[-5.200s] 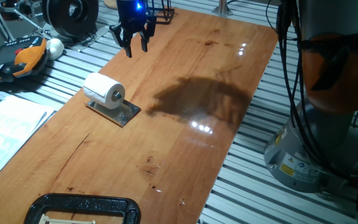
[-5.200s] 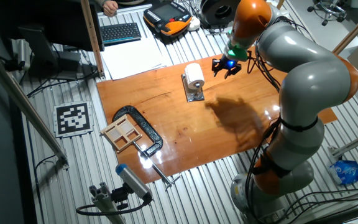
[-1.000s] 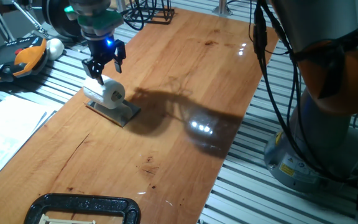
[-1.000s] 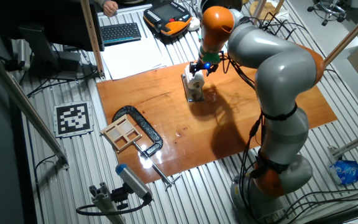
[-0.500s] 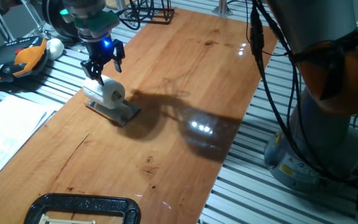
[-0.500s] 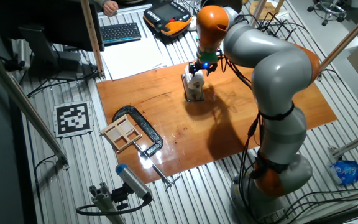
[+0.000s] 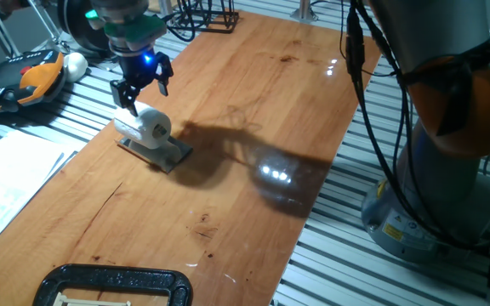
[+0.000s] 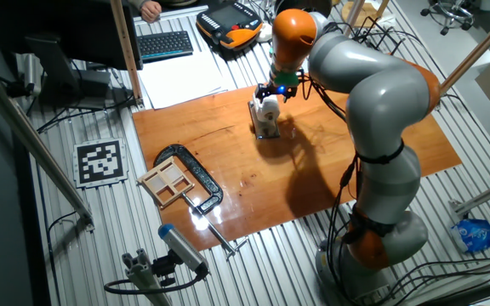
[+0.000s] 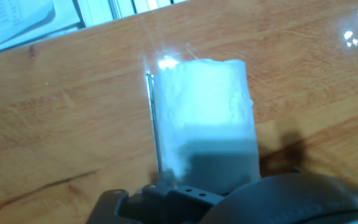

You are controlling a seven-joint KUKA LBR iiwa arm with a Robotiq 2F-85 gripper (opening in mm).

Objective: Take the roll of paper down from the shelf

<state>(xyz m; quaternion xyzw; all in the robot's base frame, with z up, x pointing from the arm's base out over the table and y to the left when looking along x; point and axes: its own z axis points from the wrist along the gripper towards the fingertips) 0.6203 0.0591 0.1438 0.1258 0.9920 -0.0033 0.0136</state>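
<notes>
The roll of paper point(image 7: 148, 125) is white and lies on its side on the shelf point(image 7: 168, 155), a small grey plate on the wooden table. My gripper point(image 7: 143, 88) hangs just above the roll's far end, fingers spread and empty. In the other fixed view the gripper point(image 8: 272, 92) is right over the roll point(image 8: 269, 109) and the shelf point(image 8: 266, 130). The hand view looks straight down on the roll point(image 9: 204, 118); the shelf's upright bracket shows as a thin edge point(image 9: 153, 124) along its left side. The fingertips are hidden in that view.
A big black clamp point(image 7: 113, 285) lies at the table's near corner. A white ball point(image 7: 75, 63), an orange pendant point(image 7: 34, 80) and papers point(image 7: 7, 183) lie left of the table. A wooden tray point(image 8: 167, 183) sits by the clamp point(image 8: 196, 180).
Since 5.2 s ago the gripper has moved from the far end of the table to just above the roll. In the last second it has barely shifted. The roll has not moved.
</notes>
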